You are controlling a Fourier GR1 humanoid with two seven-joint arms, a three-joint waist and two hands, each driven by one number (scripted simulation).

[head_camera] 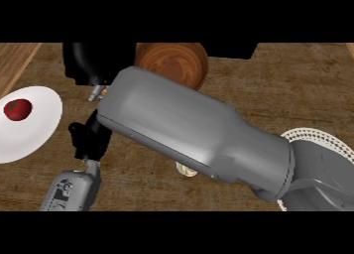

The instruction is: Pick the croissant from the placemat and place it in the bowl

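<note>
Croissant barely visible; likely light, flaky, crushable, so cradle at mid-body. R hand (88,64) just left of bowl (176,62) at counter's far edge, fingers hidden, can't tell. L hand (88,141) near left edge, can't tell.

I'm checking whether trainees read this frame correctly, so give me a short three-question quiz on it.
1. True or false: the red fruit lies in the wooden bowl.
2. Which forearm stretches across the counter towards the wooden bowl? A) left B) right C) neither
3. Fill in: the lacy placemat shows at the view's ____ edge.

Key:
1. False: it lies on the white plate.
2. B: the right forearm crosses from lower right, and the right hand is just left of the bowl.
3. Right.
</note>
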